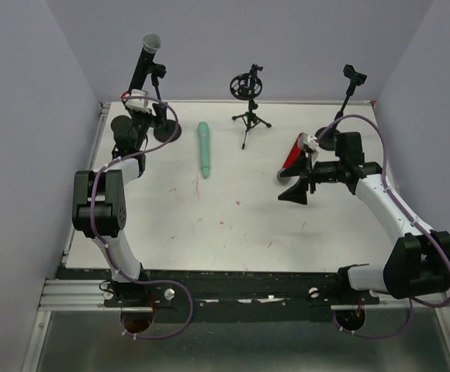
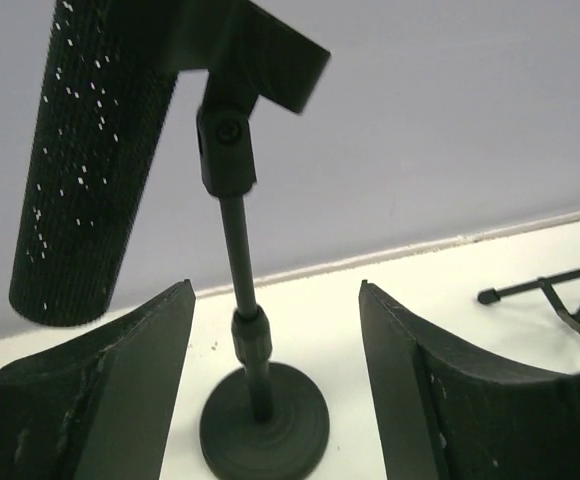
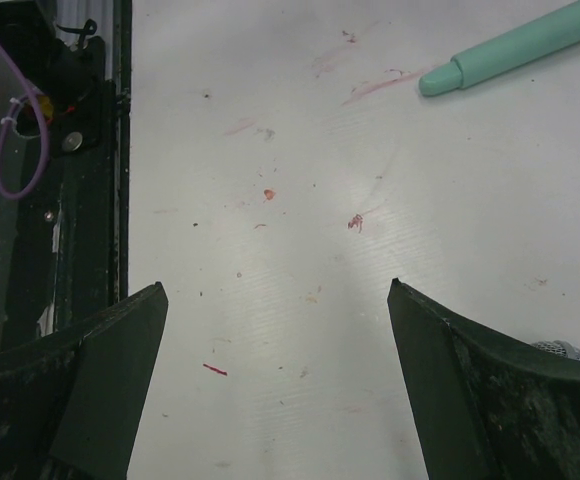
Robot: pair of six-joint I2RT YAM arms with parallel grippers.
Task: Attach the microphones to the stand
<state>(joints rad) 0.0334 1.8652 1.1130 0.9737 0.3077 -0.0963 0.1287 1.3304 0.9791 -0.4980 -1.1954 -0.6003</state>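
From above, the black microphone (image 1: 143, 62) sat slanted in the stand (image 1: 165, 128), head up and tail down toward the left gripper (image 1: 137, 99) just below it. The teal microphone (image 1: 203, 149) lay flat on the table (image 1: 233, 225) between both grippers, its length running away from the arms. The red microphone (image 1: 295, 149) lay slanted just beside the right gripper (image 1: 295, 184).

In the left wrist view, the jaws stood apart and empty, with the black handle above the left finger (image 2: 100, 400).

In the right wrist view, the jaws were wide and empty. The teal microphone lay ahead to the right, and a mesh head (image 3: 562, 350) showed behind the right finger.
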